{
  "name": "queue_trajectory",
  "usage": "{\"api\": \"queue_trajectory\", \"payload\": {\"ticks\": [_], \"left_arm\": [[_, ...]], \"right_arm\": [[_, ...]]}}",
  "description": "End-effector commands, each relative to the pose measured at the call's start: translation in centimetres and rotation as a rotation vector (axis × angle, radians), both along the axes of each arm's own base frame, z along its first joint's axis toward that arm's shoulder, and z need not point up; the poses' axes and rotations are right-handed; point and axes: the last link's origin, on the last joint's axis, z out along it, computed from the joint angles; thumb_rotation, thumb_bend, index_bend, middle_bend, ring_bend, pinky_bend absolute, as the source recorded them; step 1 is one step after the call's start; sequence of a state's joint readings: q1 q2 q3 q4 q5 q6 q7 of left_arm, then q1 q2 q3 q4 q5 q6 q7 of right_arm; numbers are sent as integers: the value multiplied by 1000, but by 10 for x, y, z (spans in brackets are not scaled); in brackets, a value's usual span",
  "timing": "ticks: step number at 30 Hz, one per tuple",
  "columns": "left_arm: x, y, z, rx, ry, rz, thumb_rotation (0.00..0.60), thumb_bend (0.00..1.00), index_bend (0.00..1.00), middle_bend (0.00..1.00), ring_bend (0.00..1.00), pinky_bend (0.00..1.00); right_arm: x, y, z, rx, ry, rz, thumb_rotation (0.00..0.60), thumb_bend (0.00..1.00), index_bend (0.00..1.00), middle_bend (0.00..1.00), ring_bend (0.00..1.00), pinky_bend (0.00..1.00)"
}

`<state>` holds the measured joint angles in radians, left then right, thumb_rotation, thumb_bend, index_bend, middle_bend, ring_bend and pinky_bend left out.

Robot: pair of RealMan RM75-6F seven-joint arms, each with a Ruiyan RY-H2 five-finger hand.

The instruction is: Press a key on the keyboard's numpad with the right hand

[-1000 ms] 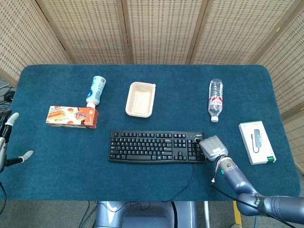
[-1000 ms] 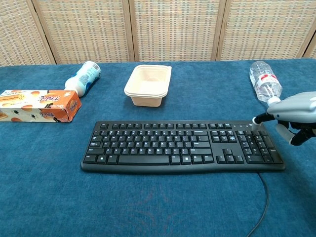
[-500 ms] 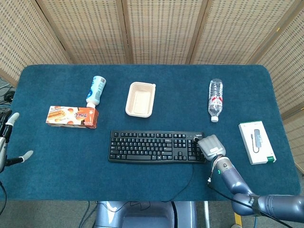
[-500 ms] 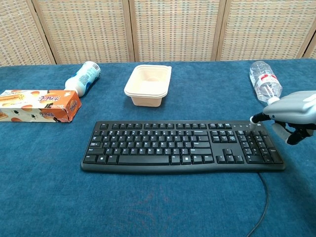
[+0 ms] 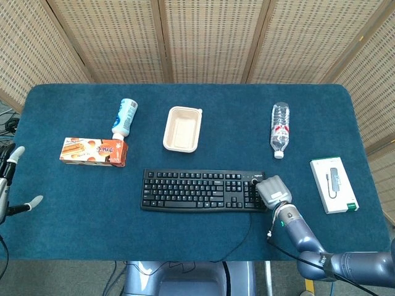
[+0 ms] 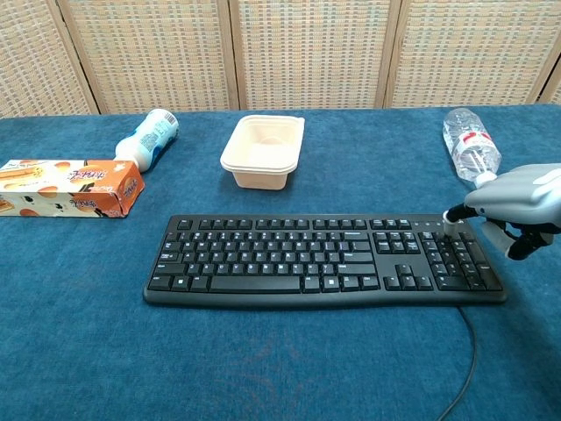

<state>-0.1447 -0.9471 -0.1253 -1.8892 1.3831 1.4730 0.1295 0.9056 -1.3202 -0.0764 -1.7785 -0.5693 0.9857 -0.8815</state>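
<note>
Grey right hand (image 6: 513, 203), fingers curled, one fingertip (image 6: 449, 215) over the keyboard (image 6: 324, 260)'s numpad, seen from the chest and the head.

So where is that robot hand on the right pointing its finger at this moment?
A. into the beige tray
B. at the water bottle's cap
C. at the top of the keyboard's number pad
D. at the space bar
C: in the chest view the right hand reaches one fingertip down over the top rows of the numpad at the right end of the keyboard, far from the other options.
</note>
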Motion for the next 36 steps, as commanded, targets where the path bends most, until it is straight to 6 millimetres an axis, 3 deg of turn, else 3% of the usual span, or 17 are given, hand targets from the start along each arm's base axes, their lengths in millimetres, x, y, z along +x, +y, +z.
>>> {"api": "queue_trajectory", "payload": {"ticks": [1, 30, 36], "left_arm": [[0, 0, 0, -2, 1, 1, 600, 0, 0, 0, 0, 0], [-1, -1, 1, -2, -1, -2, 600, 0, 0, 0, 0, 0], [-1, 0, 1, 0, -3, -2, 600, 0, 0, 0, 0, 0]], "right_arm": [[1, 1, -2, 3, 2, 3, 600, 1000, 193, 833, 1000, 1000], [4, 2, -8, 7, 53, 2, 600, 1000, 213, 833, 1000, 1000], [20, 2, 3, -24, 2, 43, 600, 1000, 212, 833, 1000, 1000]]}}
